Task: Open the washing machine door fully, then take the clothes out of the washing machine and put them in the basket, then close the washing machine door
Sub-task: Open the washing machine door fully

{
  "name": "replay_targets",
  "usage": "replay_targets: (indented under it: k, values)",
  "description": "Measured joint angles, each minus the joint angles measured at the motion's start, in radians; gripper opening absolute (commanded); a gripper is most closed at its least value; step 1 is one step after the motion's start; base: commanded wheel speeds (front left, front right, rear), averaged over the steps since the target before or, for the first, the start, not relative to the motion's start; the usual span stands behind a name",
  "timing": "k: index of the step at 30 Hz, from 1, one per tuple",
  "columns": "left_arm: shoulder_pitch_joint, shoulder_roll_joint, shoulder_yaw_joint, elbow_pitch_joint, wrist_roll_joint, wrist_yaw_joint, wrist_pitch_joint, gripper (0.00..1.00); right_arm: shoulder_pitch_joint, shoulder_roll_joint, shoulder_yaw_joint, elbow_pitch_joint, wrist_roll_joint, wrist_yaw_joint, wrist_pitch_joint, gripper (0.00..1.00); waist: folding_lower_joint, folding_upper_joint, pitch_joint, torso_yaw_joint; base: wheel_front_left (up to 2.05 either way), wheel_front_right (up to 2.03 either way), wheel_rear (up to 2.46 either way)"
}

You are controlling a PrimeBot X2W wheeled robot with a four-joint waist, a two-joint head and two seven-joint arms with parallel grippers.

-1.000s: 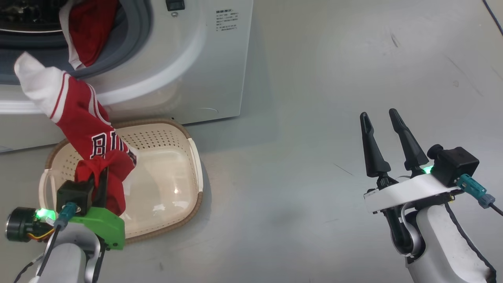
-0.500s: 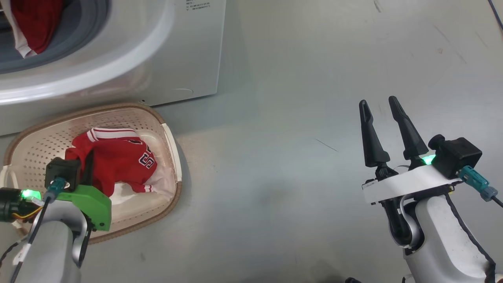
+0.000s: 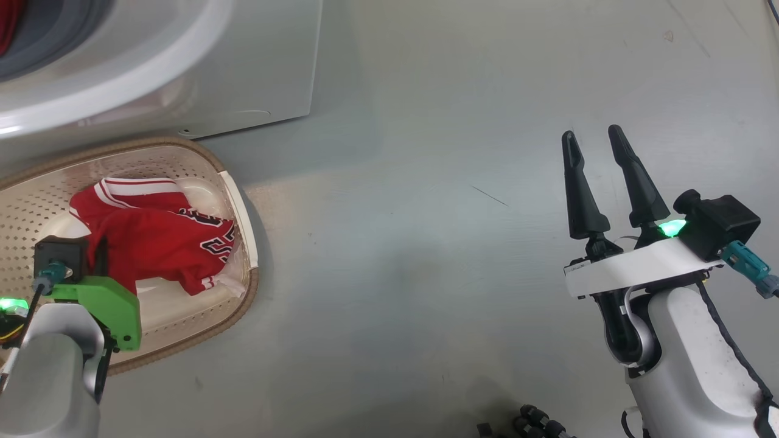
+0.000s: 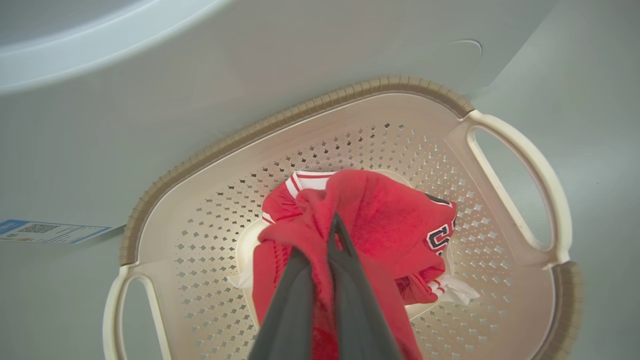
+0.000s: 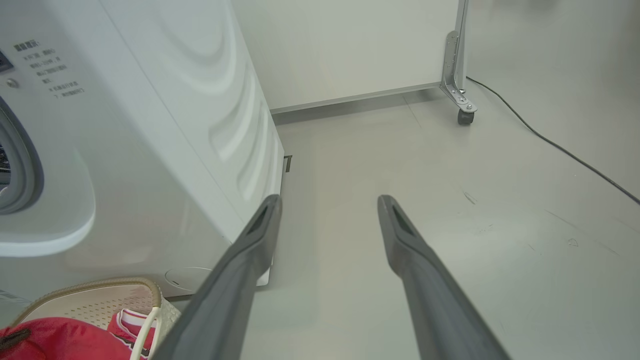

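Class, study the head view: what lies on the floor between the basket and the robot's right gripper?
Only bare grey floor, marked by one thin dark scratch, lies between the basket and the right gripper, as the head view shows.

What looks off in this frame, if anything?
Nothing stands out. The red jersey lies bunched inside the basket, pinched in the shut left end effector. The right end effector is open above the floor. No spill or damage visible.
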Motion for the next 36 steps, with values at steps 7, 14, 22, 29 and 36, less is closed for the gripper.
replay_targets:
  k: [7, 14, 22, 29, 36]
  values:
    - [-0.042, -0.010, 0.005, 0.050, -0.005, 0.000, -0.026, 1.00, -0.001, 0.002, -0.009, 0.001, 0.000, 0.000, 0.000, 1.00, 0.0000, 0.0000, 0.007, 0.003, 0.00, 0.00, 0.00]
    - [-0.050, -0.036, -0.010, 0.116, -0.005, -0.002, -0.042, 1.00, -0.001, 0.002, -0.016, 0.013, -0.004, 0.000, 0.000, 1.00, 0.0000, 0.0000, -0.012, 0.018, 0.00, 0.00, 0.00]
    - [-0.053, -0.045, -0.010, 0.161, -0.007, -0.004, -0.101, 1.00, -0.001, 0.002, -0.016, 0.024, -0.004, 0.000, 0.000, 1.00, 0.0000, 0.0000, -0.058, 0.039, 0.00, 0.00, 0.00]
    - [-0.063, -0.085, -0.016, 0.157, -0.023, -0.021, -0.160, 1.00, -0.001, 0.000, -0.025, 0.035, -0.004, 0.000, 0.000, 1.00, 0.0000, 0.0000, -0.113, 0.063, 0.00, 0.00, 0.00]
    - [-0.076, -0.124, -0.030, 0.088, -0.023, -0.030, -0.179, 1.00, 0.008, -0.010, -0.045, 0.047, -0.004, 0.000, 0.000, 1.00, 0.0000, 0.0000, -0.175, 0.100, 0.00, 0.00, 0.00]
